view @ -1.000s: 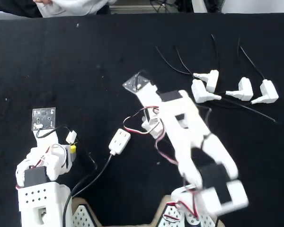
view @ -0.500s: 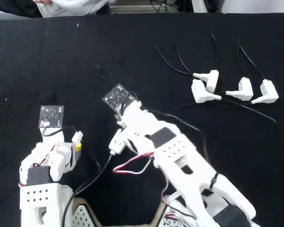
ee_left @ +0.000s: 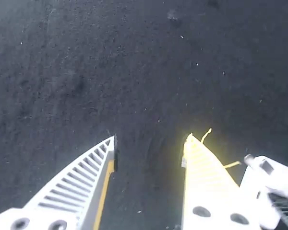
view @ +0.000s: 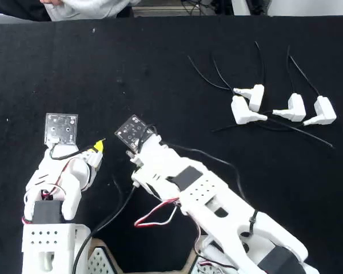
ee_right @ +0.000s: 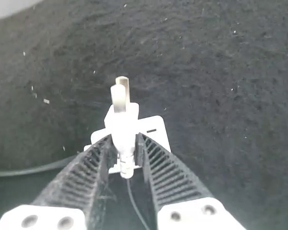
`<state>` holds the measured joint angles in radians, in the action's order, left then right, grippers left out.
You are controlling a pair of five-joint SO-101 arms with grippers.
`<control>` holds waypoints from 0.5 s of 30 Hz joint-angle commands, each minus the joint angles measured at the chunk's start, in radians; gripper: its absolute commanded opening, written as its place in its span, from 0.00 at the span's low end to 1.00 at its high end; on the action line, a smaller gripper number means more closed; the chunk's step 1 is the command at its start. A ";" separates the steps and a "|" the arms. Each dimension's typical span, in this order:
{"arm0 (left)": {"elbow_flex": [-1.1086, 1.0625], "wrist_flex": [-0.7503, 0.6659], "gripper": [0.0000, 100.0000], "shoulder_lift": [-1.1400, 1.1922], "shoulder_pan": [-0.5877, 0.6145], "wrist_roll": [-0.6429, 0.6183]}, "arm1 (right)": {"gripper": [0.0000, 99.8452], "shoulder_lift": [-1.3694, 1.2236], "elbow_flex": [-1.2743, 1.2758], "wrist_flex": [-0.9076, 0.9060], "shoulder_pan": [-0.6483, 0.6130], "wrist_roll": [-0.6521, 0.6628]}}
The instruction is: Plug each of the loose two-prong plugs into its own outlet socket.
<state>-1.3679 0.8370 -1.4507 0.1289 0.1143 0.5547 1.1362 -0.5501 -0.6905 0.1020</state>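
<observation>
Clerk: Change since the last entry?

Keeper: The right arm has swung from mid-table across to the left, and the right gripper [ee_right: 122, 139] now hangs over the white plastic outlet strip [ee_right: 153, 132]. The left arm has stretched forward slightly.

Clerk: Item one, location and hold?

Keeper: One white moulded two-prong plug [ee_right: 120, 120]. It is clamped by its sides between the right gripper's black ribbed fingers [ee_right: 93, 163], just above the strip, between the two arms.

Clerk: Other claw?

Keeper: The left gripper [ee_left: 149, 139] gapes wide with nothing in it, over the bare black cloth-covered table [view: 131, 57].

Clerk: Handling?

Keeper: Judged light and rigid, and smooth enough to twist in the grip. Best taken on the body's broad sides, clear of the prongs. Its thin black cord [ee_right: 130, 196] looks limp and should drag little.

Clerk: Orientation?

Keeper: The long axis runs in line with the fingers. The prong end leads away from the wrist and the cord trails back. Both prongs show; whether they line up with the slots cannot be told.

Clerk: Remaining stock?

Keeper: Four other white plugs [view: 243, 110], loose at the far right, well apart from the strip.
</observation>
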 commanded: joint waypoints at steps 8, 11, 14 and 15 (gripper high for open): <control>0.045 -0.089 0.23 -0.002 -0.117 -0.115 | 0.01 0.194 0.084 0.075 -0.017 -0.034; 0.047 -0.091 0.23 -0.002 -0.171 -0.117 | 0.01 0.239 0.111 0.075 -0.017 -0.032; 0.047 -0.094 0.23 -0.002 -0.189 -0.141 | 0.01 0.251 0.128 0.089 -0.017 -0.034; 0.047 -0.094 0.23 -0.002 -0.189 -0.164 | 0.01 0.249 0.137 0.107 -0.017 -0.034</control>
<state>-1.3679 0.7618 -1.4507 -0.0368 0.0084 0.7679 1.2697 -0.4933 -0.6905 0.0775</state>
